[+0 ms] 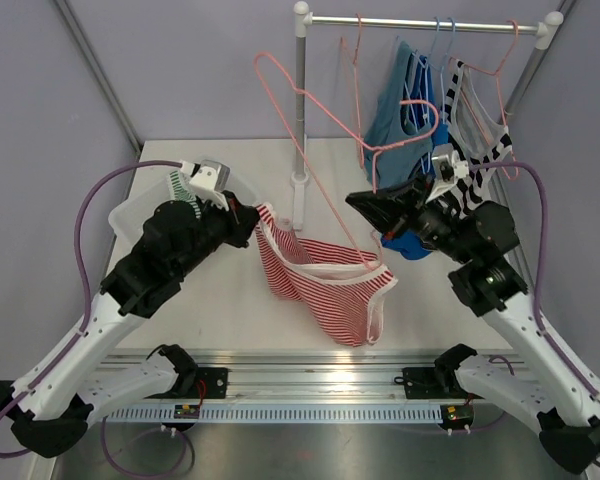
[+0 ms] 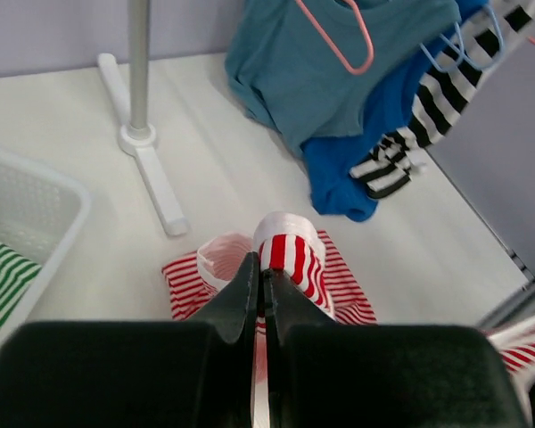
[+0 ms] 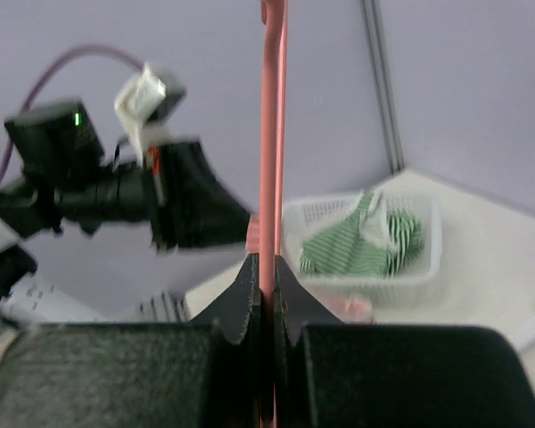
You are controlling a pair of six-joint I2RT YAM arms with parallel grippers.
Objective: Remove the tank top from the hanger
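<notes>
Lilac walls close round a white worktop with a clothes rack whose upright post stands toward the back; the red-striped tank top sags just in front of that post, strung between the two arms. Left of the post, the left gripper is clenched on a strap of the tank top; right of the post, the right gripper is clamped on the wire of the pink hanger, which leans across the post with its lower end threaded in the cloth. The step in hand looks like the pulling-apart, cloth one way and hanger the other; the strap nearer the right arm appears caught on the hanger. Next, the left arm likely needs to let go of the cloth while the right carries the hanger away, or tilts it so the strap slides off.
</notes>
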